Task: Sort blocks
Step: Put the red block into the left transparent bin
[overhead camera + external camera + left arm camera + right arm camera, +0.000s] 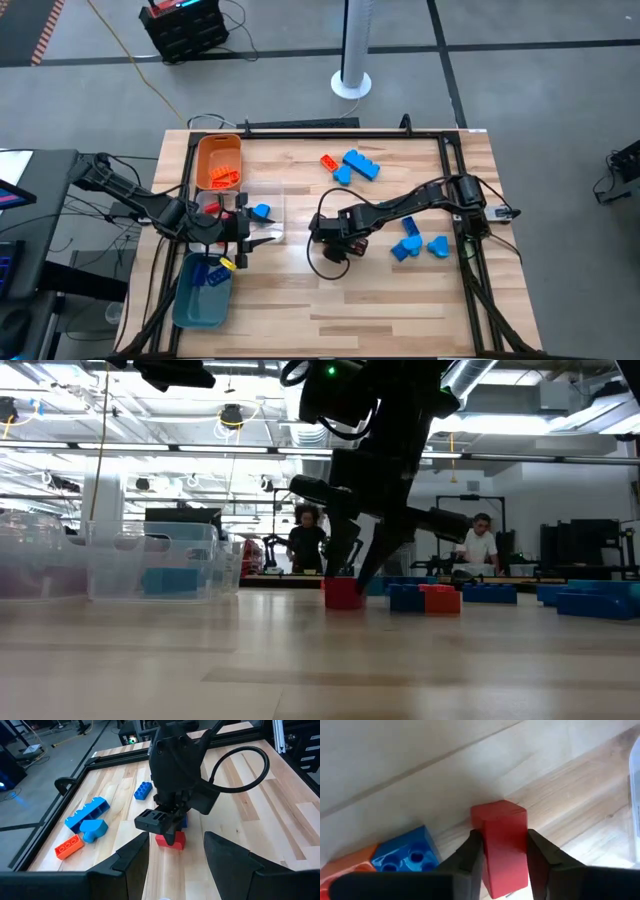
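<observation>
My right gripper [502,860] reaches to the table's middle [326,234] and is shut on a red block [501,837]. The low view shows that block [343,593] standing on the wood. A blue block [402,855] and an orange one [340,867] lie just beside it. More blue blocks [360,165] and an orange block [327,161] lie toward the far edge, and others [405,247] lie under the right arm. My left gripper [176,855] is open and holds nothing. It hovers at the right-hand clear tray's near right corner [265,238], pointing at the right gripper. My right gripper pinches the red block by two opposite side faces [487,847], one finger [470,857] on each side. The fingers come from above, pointing down. The block stands upright with its bottom on the table [343,606].
At the table's left stand an orange tray [203,150] with orange blocks, two clear trays, one with red in it and one with a blue block, and a teal tray [190,305] with blue blocks. Bare wood lies toward the near edge. People stand beyond the table [305,540].
</observation>
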You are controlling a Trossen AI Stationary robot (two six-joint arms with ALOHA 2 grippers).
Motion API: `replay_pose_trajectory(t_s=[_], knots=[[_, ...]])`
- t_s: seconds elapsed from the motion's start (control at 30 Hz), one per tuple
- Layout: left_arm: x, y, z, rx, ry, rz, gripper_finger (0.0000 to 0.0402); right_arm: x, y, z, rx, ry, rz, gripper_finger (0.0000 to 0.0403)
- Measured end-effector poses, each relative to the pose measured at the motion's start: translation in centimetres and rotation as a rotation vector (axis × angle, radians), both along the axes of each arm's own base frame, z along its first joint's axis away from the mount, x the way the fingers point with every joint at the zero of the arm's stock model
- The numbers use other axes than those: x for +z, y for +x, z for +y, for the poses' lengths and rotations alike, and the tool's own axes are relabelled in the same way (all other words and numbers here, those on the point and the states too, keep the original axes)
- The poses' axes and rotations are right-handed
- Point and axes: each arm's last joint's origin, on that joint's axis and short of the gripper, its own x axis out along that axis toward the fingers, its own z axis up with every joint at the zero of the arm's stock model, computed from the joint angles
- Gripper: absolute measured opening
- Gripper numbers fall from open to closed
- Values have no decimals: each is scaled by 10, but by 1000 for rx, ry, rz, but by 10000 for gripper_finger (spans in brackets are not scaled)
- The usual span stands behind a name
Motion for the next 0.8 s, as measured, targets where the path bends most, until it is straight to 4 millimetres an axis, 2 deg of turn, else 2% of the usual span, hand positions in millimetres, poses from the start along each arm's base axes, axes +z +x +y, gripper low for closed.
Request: replay_pose_trajectory(t_s=[0.17, 0.4, 0.7, 0.8], knots=[[0, 0, 0, 0, 0, 0, 183, 1, 1, -2, -77, 28, -16, 107], [-1, -1, 0, 3, 0, 13, 183, 5, 3, -2, -97, 31, -21, 113], [-5, -1, 2, 24, 3, 41, 183, 45, 15, -5, -188, 35, -46, 113], [-19, -1, 8, 74, 40, 78, 183, 57, 15, -10, -281, 60, -27, 112]])
